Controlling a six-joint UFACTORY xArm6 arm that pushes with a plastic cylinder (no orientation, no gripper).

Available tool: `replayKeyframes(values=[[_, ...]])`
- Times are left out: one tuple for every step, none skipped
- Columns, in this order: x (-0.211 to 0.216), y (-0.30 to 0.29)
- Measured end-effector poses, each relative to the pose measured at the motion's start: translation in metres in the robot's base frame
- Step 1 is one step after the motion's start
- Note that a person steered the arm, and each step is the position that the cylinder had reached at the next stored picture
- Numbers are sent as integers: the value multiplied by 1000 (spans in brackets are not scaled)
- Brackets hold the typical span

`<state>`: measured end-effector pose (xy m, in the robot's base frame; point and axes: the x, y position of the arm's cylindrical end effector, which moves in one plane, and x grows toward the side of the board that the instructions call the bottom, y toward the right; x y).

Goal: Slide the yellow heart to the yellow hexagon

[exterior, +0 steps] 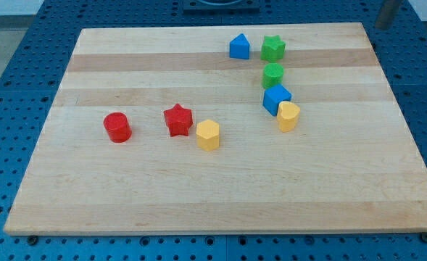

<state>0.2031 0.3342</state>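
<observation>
The yellow heart [288, 116] lies right of the board's centre, touching the lower right side of a blue cube [275, 97]. The yellow hexagon [208, 135] lies near the centre, well to the heart's left and slightly lower. A red star [177, 119] sits just up and left of the hexagon. A dark rod shows at the view's top right, past the board's corner. My tip [382, 27] is far up and right of the heart and touches no block.
A green cylinder [272, 74] stands just above the blue cube. A green star [273, 48] and a blue house-shaped block [239, 46] lie near the top edge. A red cylinder [117, 127] lies at the left. The wooden board [213, 203] rests on a blue pegboard.
</observation>
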Motion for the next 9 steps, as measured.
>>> replayKeyframes(values=[[0, 0], [0, -5], [0, -25], [0, -40], [0, -51], [1, -72], [14, -88], [42, -88], [73, -88]])
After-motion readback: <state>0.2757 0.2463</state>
